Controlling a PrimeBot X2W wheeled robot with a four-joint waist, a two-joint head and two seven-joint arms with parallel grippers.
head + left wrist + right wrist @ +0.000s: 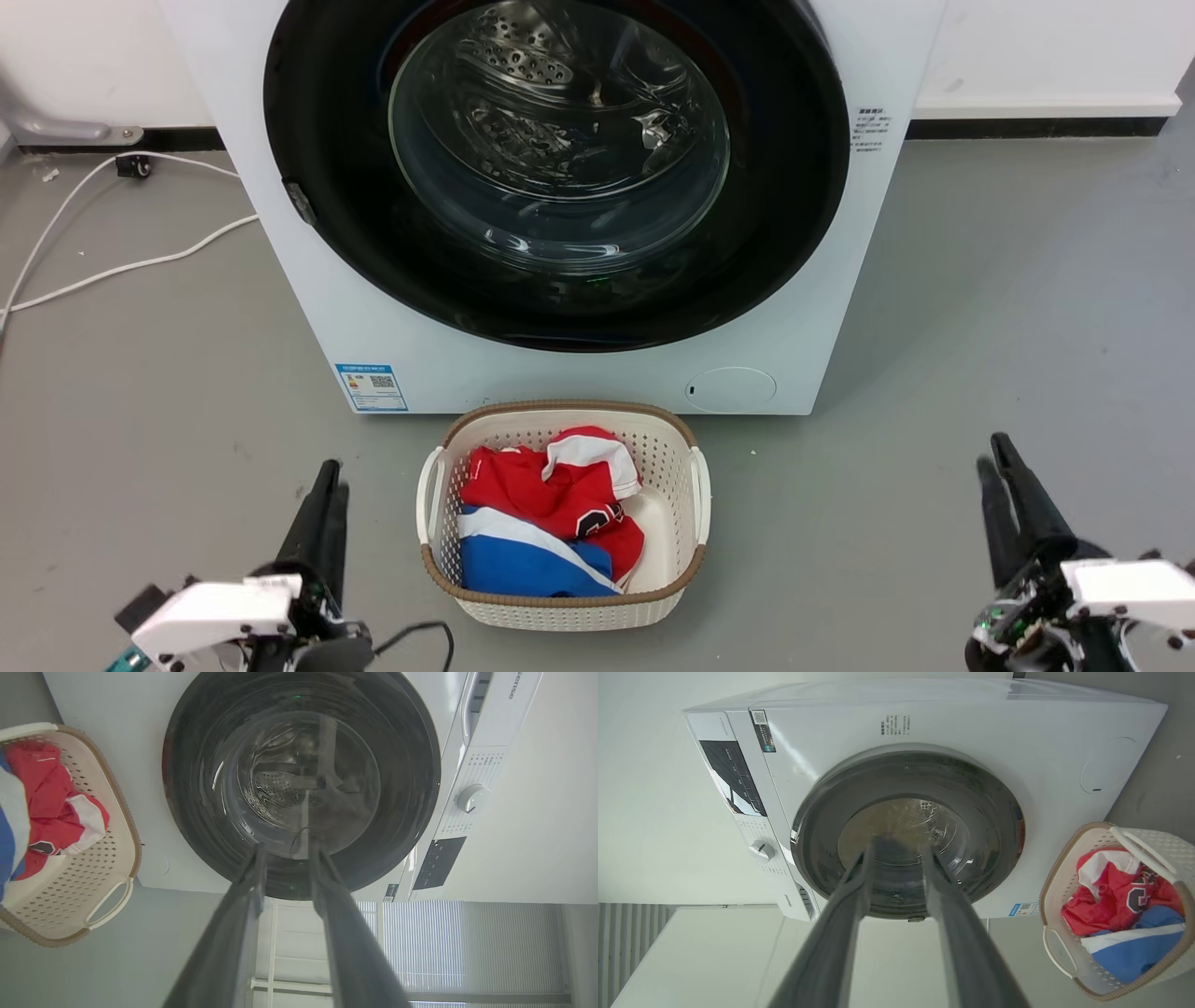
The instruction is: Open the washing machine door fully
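Note:
The washing machine door (327, 233) is a big round black-rimmed disc with a clear glass bowl centre. It lies shut, flush on the white machine's front, and a small grey catch (299, 201) shows on its left rim. The same door (299, 788) (906, 835) fills the middle of both wrist views. My left gripper (331, 471) is low at the left, well short of the machine, open and holding nothing. My right gripper (990, 453) is low at the right, also open and holding nothing. In the wrist views, the left gripper (287, 849) and right gripper (899, 847) both point at the door.
A cream laundry basket (560, 408) holding red, white and blue clothes stands on the grey floor right in front of the machine, between my arms. A white cable (121, 271) runs across the floor at the left. A small round white flap (730, 389) sits low on the machine's front.

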